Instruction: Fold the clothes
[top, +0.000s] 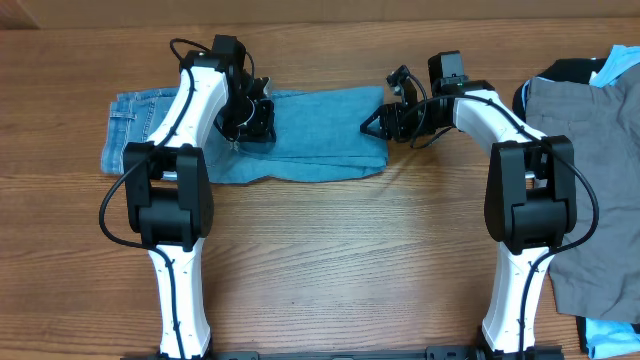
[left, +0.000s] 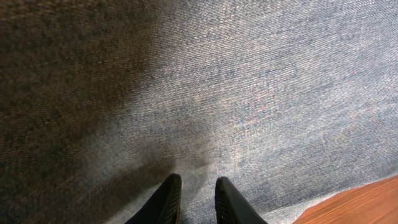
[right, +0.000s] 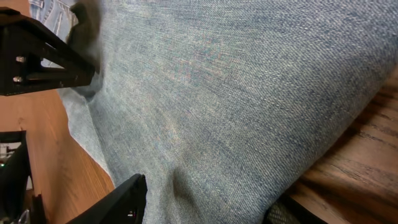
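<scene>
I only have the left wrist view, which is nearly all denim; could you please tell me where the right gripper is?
Observer: The right gripper is at the right-hand end of the jeans, its jaws open either side of the denim.
Operator: Thank you. How do the jeans lie?
Observer: Flat along the table, waistband end to the left.
Operator: Are other clothes in sight?
Observer: Yes, grey trousers at the table's right edge, a black garment and a pale-blue one showing beside them.
</scene>
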